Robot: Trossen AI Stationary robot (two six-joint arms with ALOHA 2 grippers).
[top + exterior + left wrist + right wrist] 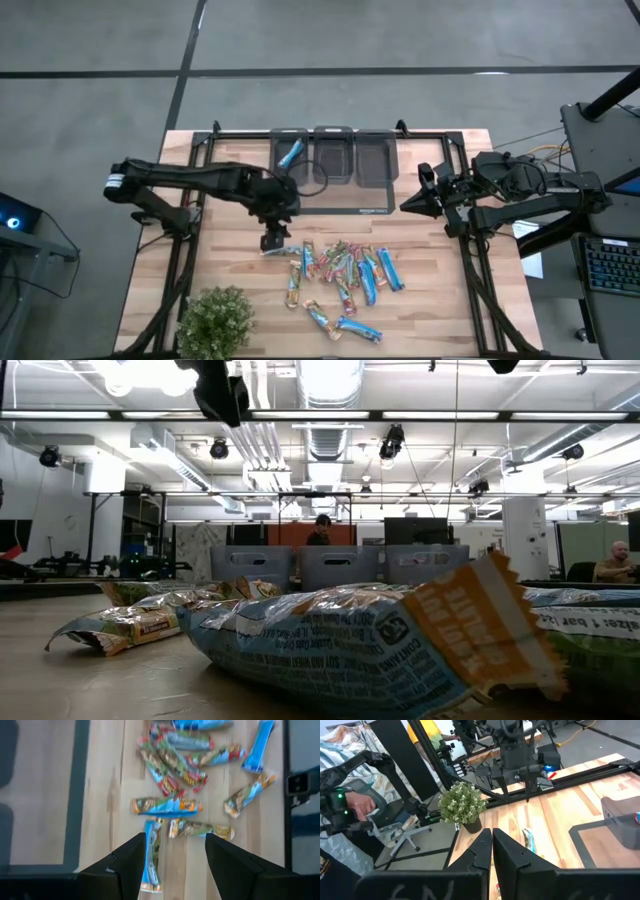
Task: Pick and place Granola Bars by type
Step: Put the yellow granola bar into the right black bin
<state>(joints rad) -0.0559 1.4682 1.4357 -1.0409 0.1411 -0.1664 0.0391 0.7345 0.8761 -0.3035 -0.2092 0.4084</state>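
Several granola bars (340, 272), some blue and some multicoloured, lie loose on the wooden table in front of three dark bins. One blue bar (291, 153) lies in the left bin (291, 160). My left gripper (272, 240) is open and hangs above the left end of the pile. In the left wrist view (175, 865) a blue bar (151, 855) lies below, beside one finger, and a multicoloured bar (200, 828) lies beyond the gap. The low view shows this gripper (222, 390) high above the bars (380, 650). My right gripper (408, 205) is shut and empty at the right, also seen in its wrist view (491, 840).
The middle bin (333, 158) and right bin (375, 160) stand on a dark-edged mat (330, 200) at the far side. A leafy green plant (215, 320) stands at the near left corner. A person (350, 805) sits beyond the table's left side.
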